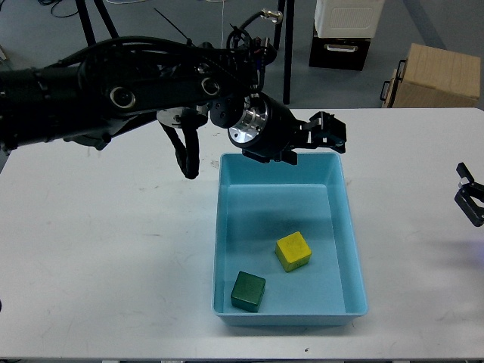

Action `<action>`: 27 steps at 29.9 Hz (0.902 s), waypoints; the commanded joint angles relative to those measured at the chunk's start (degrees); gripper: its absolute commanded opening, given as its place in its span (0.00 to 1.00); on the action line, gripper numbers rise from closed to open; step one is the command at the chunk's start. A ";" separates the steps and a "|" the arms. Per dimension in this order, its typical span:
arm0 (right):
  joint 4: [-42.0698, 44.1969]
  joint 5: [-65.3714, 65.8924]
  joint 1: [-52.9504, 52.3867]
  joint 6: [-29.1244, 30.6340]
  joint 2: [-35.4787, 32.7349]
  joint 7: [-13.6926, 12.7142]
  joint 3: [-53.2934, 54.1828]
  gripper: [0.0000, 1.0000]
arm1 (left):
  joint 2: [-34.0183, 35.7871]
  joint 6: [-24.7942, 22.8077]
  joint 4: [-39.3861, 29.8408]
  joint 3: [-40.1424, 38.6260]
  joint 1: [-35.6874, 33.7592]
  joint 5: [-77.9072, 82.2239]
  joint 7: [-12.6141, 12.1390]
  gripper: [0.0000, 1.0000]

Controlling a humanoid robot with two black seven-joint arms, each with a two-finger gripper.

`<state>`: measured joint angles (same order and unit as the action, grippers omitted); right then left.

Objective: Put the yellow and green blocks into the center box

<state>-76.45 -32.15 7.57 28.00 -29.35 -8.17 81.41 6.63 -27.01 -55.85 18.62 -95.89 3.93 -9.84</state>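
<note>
Nearest the camera, the green block (248,291) sits inside the light-blue tray (353,249), close to the tray's near wall and toward its left side. Just beyond it and a little to the right lies the yellow block (293,251), resting on the tray floor near the middle, turned slightly askew. The two blocks are near each other but not touching. The tray stands on the white tabletop (106,257), its long sides running away from the camera.

At the right edge of the tabletop, level with the middle of the tray, the right claw (469,198) shows only in part, dark and cut off by the frame; whether its fingers are spread or closed I cannot tell.

Farther back, the left arm reaches in from the left, and the left claw (327,134) hangs over the tray's far rim. Its fingers are parted with a visible gap between them, and nothing sits in that gap.

Beyond the tabletop, on the floor, a white container (348,17) sits on a black crate (339,53), and a brown wooden cabinet (437,76) stands to the right of them
</note>
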 commanded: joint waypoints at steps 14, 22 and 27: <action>-0.10 1.30 -0.98 0.00 0.08 0.09 -0.02 1.00 | 6.20 -0.99 8.39 -52.33 23.62 -3.32 0.43 1.00; -0.81 1.30 -0.63 0.00 0.34 0.26 0.24 1.00 | 5.67 -0.99 6.47 -80.20 42.69 -3.49 -0.09 1.00; -0.81 1.21 0.42 0.00 0.08 0.35 0.51 1.00 | 5.85 -0.99 -3.89 -91.37 56.92 -3.49 -0.01 1.00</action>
<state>-77.22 -30.89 7.46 28.00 -29.16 -7.83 81.73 12.40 -27.99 -53.92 -66.18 -47.61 0.45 -9.87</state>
